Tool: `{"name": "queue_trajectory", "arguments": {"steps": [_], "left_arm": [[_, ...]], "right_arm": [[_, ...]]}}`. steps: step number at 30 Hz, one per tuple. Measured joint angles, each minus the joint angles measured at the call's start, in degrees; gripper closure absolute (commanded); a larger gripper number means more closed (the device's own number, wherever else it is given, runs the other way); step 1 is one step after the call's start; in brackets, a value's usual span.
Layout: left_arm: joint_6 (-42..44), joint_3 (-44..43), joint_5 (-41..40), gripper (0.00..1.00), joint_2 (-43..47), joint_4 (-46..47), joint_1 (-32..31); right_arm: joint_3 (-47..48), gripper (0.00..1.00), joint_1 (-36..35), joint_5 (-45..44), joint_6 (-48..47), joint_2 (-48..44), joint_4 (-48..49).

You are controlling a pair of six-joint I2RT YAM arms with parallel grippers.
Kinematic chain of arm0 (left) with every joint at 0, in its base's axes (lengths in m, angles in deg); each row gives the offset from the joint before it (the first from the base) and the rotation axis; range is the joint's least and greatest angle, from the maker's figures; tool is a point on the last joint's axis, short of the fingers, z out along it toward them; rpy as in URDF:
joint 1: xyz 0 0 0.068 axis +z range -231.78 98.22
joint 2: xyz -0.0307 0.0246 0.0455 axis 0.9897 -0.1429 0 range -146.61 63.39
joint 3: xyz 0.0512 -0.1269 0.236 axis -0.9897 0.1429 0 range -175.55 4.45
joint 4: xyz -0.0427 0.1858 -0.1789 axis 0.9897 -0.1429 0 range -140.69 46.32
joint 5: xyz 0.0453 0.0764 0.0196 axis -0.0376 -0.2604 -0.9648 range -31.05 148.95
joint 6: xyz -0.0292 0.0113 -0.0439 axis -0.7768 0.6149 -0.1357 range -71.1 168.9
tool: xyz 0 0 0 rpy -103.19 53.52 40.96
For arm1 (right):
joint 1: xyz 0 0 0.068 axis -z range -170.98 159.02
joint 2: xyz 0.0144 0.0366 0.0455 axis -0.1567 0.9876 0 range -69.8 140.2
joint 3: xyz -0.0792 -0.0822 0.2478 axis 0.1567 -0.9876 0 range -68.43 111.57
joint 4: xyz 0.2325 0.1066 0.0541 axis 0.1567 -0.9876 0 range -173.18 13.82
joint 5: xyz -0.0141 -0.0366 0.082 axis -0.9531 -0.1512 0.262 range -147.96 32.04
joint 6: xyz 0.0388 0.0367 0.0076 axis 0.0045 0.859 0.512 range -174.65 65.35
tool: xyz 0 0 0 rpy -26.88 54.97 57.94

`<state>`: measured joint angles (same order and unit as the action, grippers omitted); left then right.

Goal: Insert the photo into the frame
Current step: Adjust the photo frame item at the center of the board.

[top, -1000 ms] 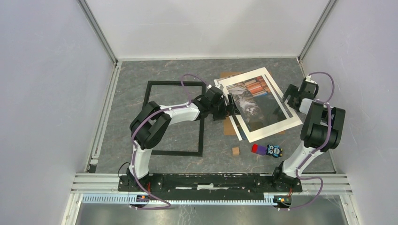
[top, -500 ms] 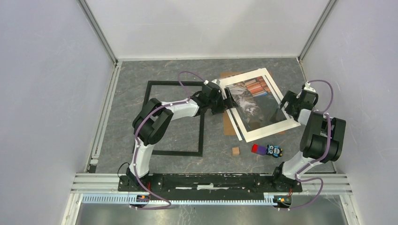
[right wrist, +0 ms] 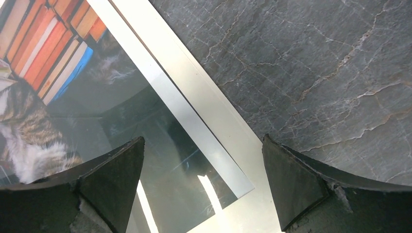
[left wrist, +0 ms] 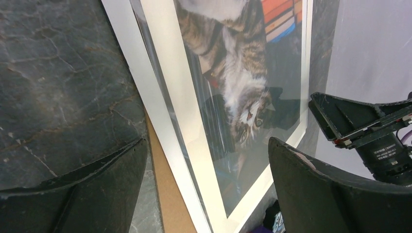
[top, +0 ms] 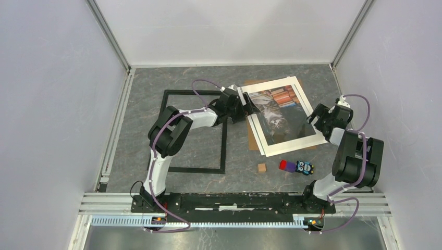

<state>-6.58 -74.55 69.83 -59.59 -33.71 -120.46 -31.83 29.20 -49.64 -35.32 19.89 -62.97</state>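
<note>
Both left claw [left wrist: 206, 170] and right claw [right wrist: 204, 170] gape, seemingly straddling photo [top: 278, 112].

Left gripper [top: 249, 107] and right gripper [top: 315, 117] shifted, aligning photo [top: 276, 110] and mat [top: 292, 141].
</note>
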Motion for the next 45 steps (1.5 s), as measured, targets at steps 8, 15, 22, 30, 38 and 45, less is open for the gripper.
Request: {"name": "queue_trajectory", "arguments": {"steps": [8, 15, 22, 30, 38, 45], "left_arm": [[-1.3, 0.0, -0.3, 0.00, -0.6, 3.1, 1.7], [-2.0, -1.1, 0.4, 0.00, -3.0, 6.7, 2.0], [-2.0, -4.2, 1.1, 0.00, -5.0, 6.3, 2.6], [-1.9, -4.6, 0.8, 0.00, -5.0, 5.0, 2.6], [-1.9, -2.3, -0.3, 0.00, -3.1, 4.5, 2.6], [-1.9, 1.8, 0.8, 0.00, -0.2, 4.1, 2.6]], "right_arm": [[-0.1, 0.09, 0.2, 1.9, 1.5, 0.5, 1.4], [-1.2, 0.11, 0.3, 5.0, 1.9, 0.4, 3.4], [-2.2, 0.12, 0.4, 8.2, 1.9, -0.3, 3.9], [-3.4, 0.12, 0.4, 11.8, 1.9, -1.5, 3.8], [-3.7, 0.12, 0.4, 12.7, 1.9, -2.1, 3.2], [-3.7, 0.12, 0.3, 12.7, 1.9, -1.9, 3.2]]}}
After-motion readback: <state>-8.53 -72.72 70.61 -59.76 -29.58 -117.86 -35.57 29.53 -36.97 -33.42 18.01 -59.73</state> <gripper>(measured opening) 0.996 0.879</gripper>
